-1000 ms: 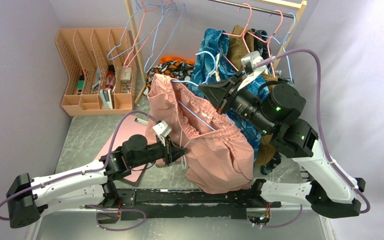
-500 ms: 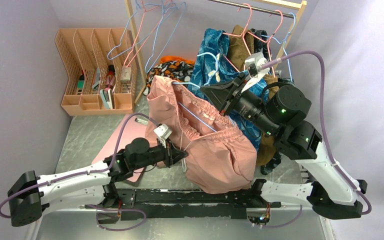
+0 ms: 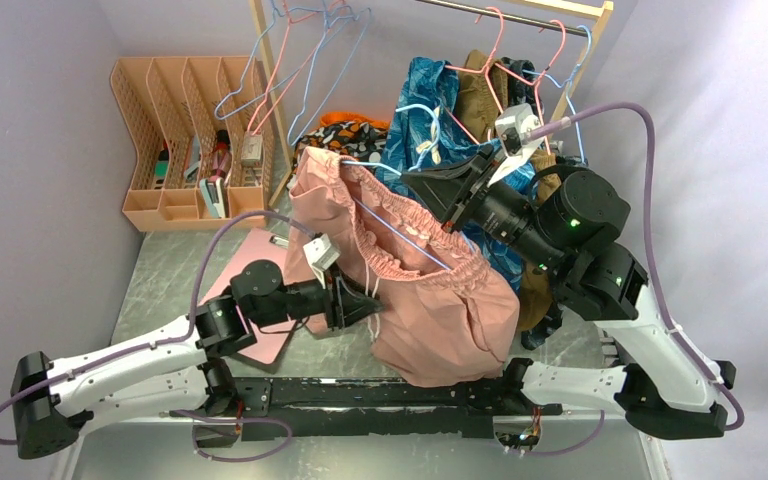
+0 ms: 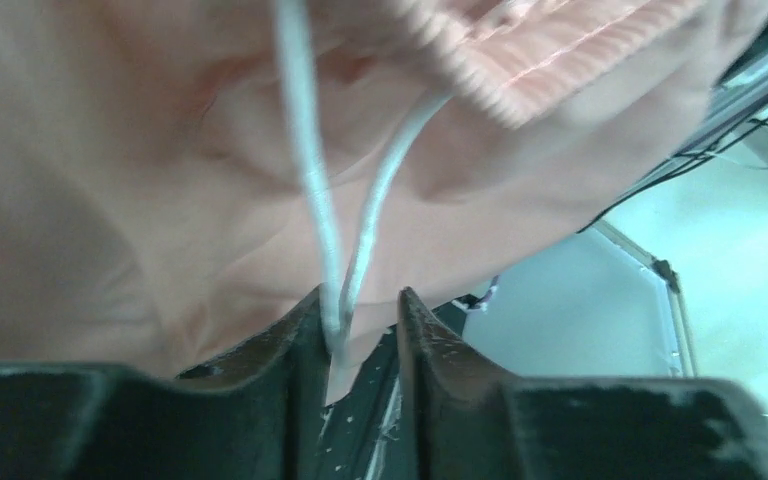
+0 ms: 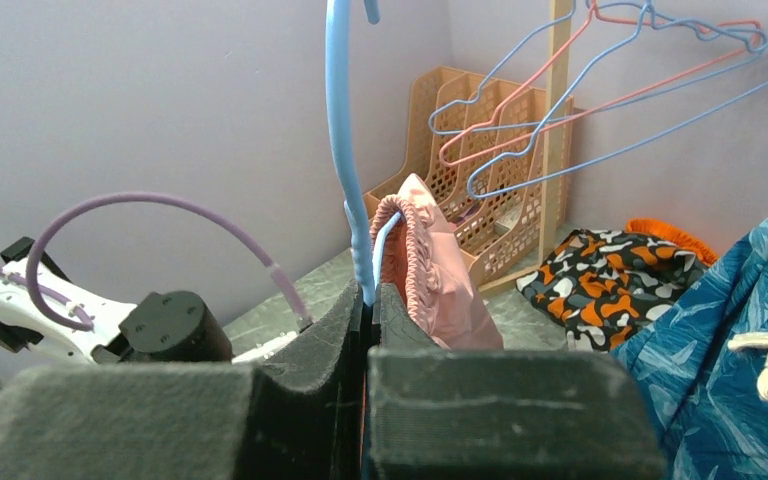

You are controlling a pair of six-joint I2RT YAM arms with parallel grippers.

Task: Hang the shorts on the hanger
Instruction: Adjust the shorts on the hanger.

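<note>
The dusty-pink shorts hang with their gathered waistband over the light-blue wire hanger, above the middle of the table. My right gripper is shut on the hanger and holds it up. In the right wrist view the blue wire rises from between the closed fingers, with the waistband just behind. My left gripper is at the shorts' lower left side. In the left wrist view its jaws stand narrowly apart. The white drawstring and a tip of pink fabric hang between them, unclamped.
A peach file organiser stands at the back left. A wooden rack with pink and blue wire hangers is behind the shorts. A blue patterned garment hangs at the back. A flat pink board lies under the left arm. An orange-black cloth lies behind.
The right arm has shifted slightly right with the hanger, carrying the waistband along. The left arm's elbow has risen while its gripper stays at the shorts' lower left edge.
</note>
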